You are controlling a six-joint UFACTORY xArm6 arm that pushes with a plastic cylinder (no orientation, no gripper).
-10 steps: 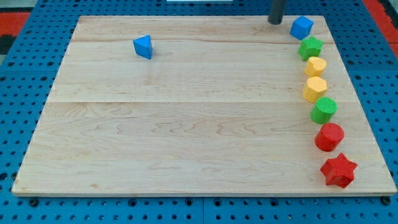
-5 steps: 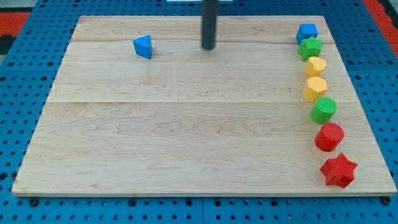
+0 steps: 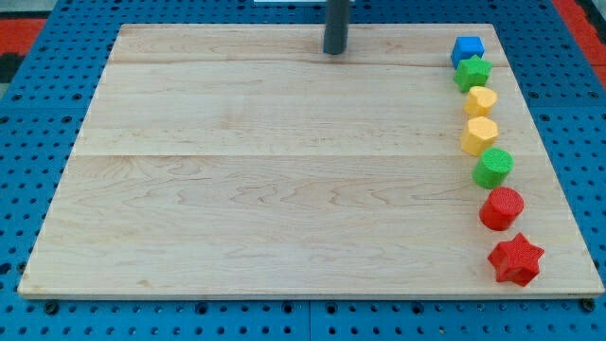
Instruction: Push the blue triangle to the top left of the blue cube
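Observation:
The blue cube (image 3: 467,49) sits at the top right corner of the wooden board (image 3: 284,189). My tip (image 3: 334,52) rests near the board's top edge, a little right of centre and far to the left of the blue cube. The blue triangle does not show anywhere in the view. I cannot tell whether the rod hides it.
A column of blocks runs down the right edge below the blue cube: a green star (image 3: 472,72), two yellow blocks (image 3: 481,100) (image 3: 479,135), a green block (image 3: 492,168), a red cylinder (image 3: 501,208) and a red star (image 3: 515,260). Blue pegboard surrounds the board.
The blue triangle, earlier at the board's upper left, no longer shows. My tip went left from beside the blue cube, then slightly right and up. The blue cube shifted slightly right.

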